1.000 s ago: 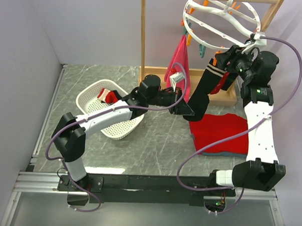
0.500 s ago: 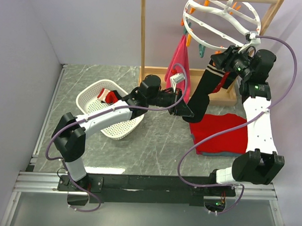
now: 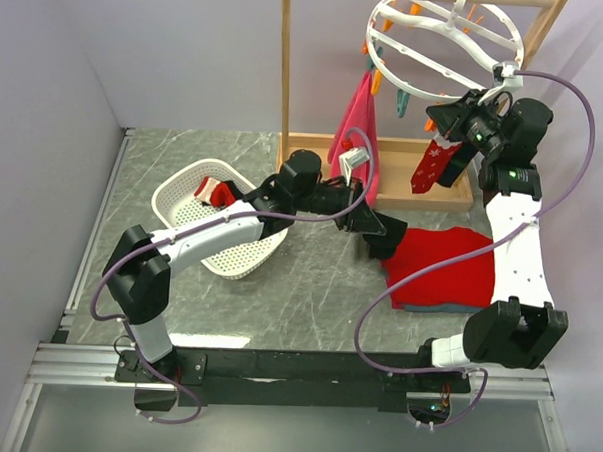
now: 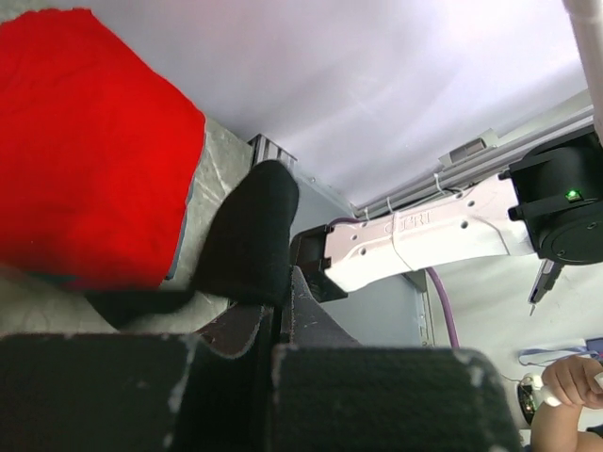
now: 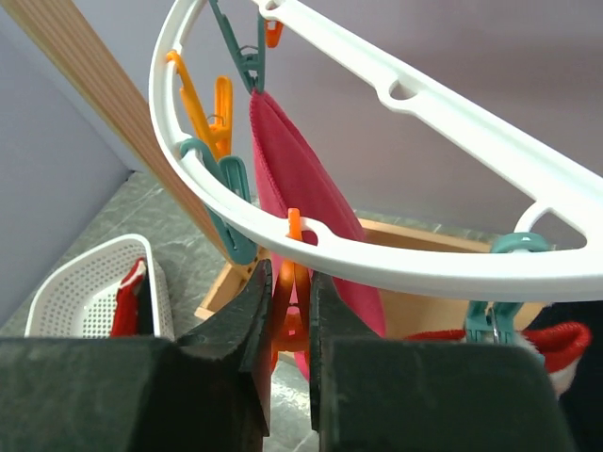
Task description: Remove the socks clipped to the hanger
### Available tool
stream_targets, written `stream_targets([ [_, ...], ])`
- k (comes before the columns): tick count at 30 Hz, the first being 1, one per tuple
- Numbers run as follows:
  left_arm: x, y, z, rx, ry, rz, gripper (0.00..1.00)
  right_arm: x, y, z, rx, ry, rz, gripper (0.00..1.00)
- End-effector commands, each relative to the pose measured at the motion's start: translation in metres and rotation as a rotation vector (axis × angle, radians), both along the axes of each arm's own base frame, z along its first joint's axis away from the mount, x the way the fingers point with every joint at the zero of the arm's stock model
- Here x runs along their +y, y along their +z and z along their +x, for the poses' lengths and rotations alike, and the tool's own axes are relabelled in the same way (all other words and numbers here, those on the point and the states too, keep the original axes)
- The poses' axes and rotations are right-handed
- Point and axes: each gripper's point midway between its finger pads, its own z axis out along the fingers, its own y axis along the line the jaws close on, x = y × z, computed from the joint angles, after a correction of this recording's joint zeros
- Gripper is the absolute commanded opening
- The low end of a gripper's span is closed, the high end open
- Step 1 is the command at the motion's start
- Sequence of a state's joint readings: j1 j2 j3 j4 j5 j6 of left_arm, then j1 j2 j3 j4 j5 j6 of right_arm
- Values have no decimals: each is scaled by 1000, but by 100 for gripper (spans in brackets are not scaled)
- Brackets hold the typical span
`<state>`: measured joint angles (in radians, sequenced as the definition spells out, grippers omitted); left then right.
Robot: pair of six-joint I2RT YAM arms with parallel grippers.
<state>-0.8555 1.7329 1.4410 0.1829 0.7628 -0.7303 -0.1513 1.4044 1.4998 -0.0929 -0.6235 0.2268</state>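
The white hanger ring (image 3: 440, 42) hangs from the wooden rack, with orange and teal clips below it. My right gripper (image 3: 441, 117) is shut on an orange clip (image 5: 290, 292) under the ring (image 5: 396, 235). A red and dark sock with white marks (image 3: 429, 164) still hangs beside it; its red cuff (image 5: 523, 341) sits under a teal clip (image 5: 513, 247). My left gripper (image 3: 373, 227) is shut on a black sock (image 3: 389, 238) that is free of the hanger and droops low at the red cloth's edge. It shows between the fingers in the left wrist view (image 4: 250, 231).
A pink towel (image 3: 358, 128) hangs from a teal clip. A folded red cloth (image 3: 445, 267) lies on the table at right. A white basket (image 3: 207, 222) at left holds a red and dark sock (image 3: 218, 192). The wooden rack post (image 3: 286, 75) and base stand behind.
The black sock came off the hanger and dropped. My left gripper stayed shut on it. The right gripper stayed at the ring, on the orange clip.
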Motion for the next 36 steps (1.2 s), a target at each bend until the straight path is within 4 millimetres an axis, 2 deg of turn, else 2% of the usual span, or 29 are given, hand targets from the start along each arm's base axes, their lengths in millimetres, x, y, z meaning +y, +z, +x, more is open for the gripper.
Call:
stream_targets([
  [1, 18, 23, -6, -32, 10, -24, 1, -5, 9, 3, -10, -23, 1, 0],
  [3, 26, 19, 0, -26, 46, -10, 1, -6, 7, 5, 1, -29, 4, 0],
  [4, 34, 24, 2, -28, 67, -9, 1, -6, 6, 4, 10, -32, 4, 0],
  [5, 41, 18, 10, -13, 101, 8, 1, -5, 5, 4, 17, -34, 6, 0],
  [6, 50, 24, 15, -17, 141, 5, 1, -5, 5, 4, 20, -35, 7, 0],
  [7, 58, 21, 20, 1, 170, 22, 1, -5, 4, 3, 30, -38, 10, 0],
  [8, 71, 15, 33, 20, 218, 37, 1, -5, 3, 4, 36, -52, 13, 0],
  [9, 82, 21, 38, 26, 259, 31, 1, -6, 5, 3, 35, -63, 11, 0],
  [10, 92, 11, 43, 57, 289, 54, 1, -7, 2, 3, 53, -74, 11, 0],
  [13, 144, 12, 84, 67, 473, 57, 1, -8, 1, 3, 74, -96, 5, 0],
  [14, 157, 3, 89, 99, 516, 95, 1, -9, 4, 2, 72, -107, 7, 0],
  [15, 170, 6, 94, 91, 559, 102, 2, -10, 3, 2, 77, -110, 9, 0],
  [16, 183, 7, 106, 92, 626, 116, 3, -10, 1, 2, 88, -113, 9, 1],
  [17, 205, 0, 118, 128, 693, 150, 3, -9, 3, 0, 84, -113, 6, 1],
  [18, 216, 3, 124, 132, 726, 153, 3, -10, 4, 0, 83, -119, 4, 1],
  [19, 235, 9, 136, 138, 777, 146, 3, -10, 4, -1, 86, -119, 4, 1],
  [21, 250, 12, 146, 168, 810, 142, 3, -9, 6, -2, 78, -113, 7, 1],
  [23, 273, 24, 162, 166, 867, 124, 4, -6, 10, -3, 58, -100, 16, 1],
  [24, 281, 20, 169, 184, 892, 143, 4, -5, 12, -3, 52, -93, 20, 1],
  [25, 298, 28, 180, 175, 942, 135, 4, -2, 13, -3, 46, -74, 24, 1],
  [27, 313, 24, 193, 199, 969, 152, 3, 0, 14, -3, 46, -59, 31, 1],
  [28, 330, 30, 201, 191, 1005, 145, 3, 2, 15, -3, 48, -49, 34, 1],
  [29, 337, 30, 206, 194, 1019, 149, 4, 2, 15, -3, 47, -47, 36, 1],
  [30, 346, 22, 215, 203, 1031, 169, 4, 2, 15, -3, 47, -47, 37, 1],
  [31, 365, 25, 223, 204, 1071, 174, 4, 1, 16, -4, 43, -48, 37, 1],
  [33, 380, 11, 235, 239, 1078, 199, 3, 1, 17, -5, 41, -50, 35, 1],
  [35, 397, 13, 244, 245, 1099, 201, 1, 1, 18, -7, 35, -56, 34, 1],
  [36, 403, 2, 252, 277, 1104, 213, 1, 2, 18, -8, 34, -53, 36, 1],
])
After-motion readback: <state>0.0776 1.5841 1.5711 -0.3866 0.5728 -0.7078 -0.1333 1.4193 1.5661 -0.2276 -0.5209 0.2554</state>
